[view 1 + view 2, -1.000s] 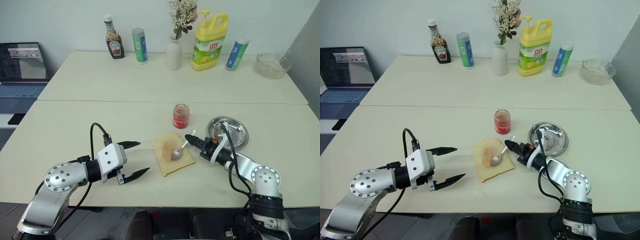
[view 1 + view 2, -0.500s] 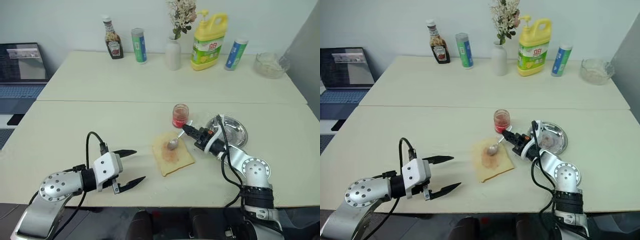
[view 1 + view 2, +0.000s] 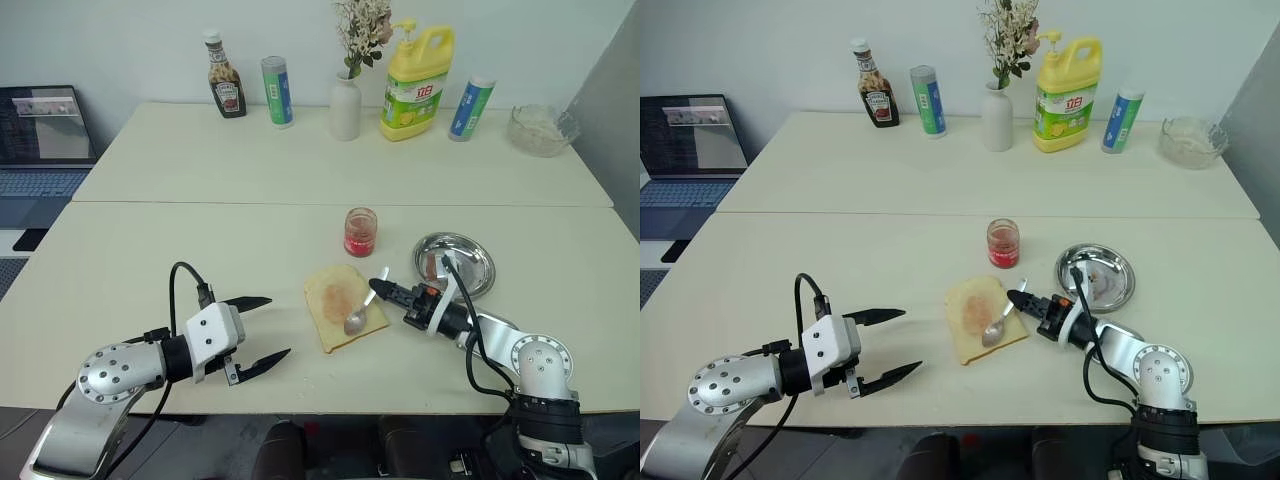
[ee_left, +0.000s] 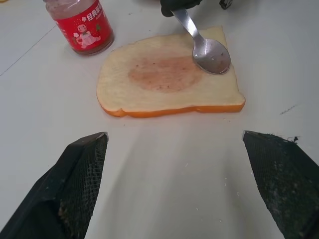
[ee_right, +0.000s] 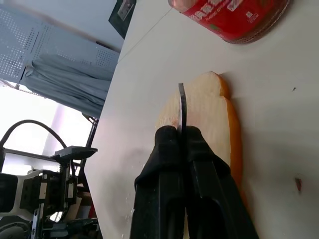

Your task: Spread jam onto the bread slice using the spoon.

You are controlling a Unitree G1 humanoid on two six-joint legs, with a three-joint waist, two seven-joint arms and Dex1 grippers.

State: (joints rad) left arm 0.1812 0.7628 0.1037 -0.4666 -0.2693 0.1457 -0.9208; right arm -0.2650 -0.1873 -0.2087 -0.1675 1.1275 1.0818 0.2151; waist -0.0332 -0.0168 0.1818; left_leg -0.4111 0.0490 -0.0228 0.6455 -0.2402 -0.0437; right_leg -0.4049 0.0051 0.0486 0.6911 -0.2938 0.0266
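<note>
The bread slice (image 3: 335,303) lies flat at the table's middle, with a brownish-pink smear in its centre. My right gripper (image 3: 386,291) is shut on the handle of the spoon (image 3: 359,314), whose bowl rests on the slice's near right part. The jam (image 3: 360,232) stands upright just beyond the bread, clear of the spoon. My left gripper (image 3: 278,326) hovers open to the left of the bread, holding nothing. From the left wrist, the bread (image 4: 164,74), the spoon's bowl (image 4: 212,55) and the jam jar (image 4: 79,25) lie ahead of the spread fingers.
A round steel dish (image 3: 475,270) sits right of the bread, behind my right arm. Along the far table stand a ketchup bottle (image 3: 227,90), two tubes, a white vase (image 3: 346,108), a yellow detergent jug (image 3: 415,72) and a glass bowl (image 3: 541,130). A laptop (image 3: 45,130) is at left.
Half a second ago the spoon was farther across the bread, nearer the jar; my right gripper has drawn it back to the near right part. The left gripper has shifted slightly.
</note>
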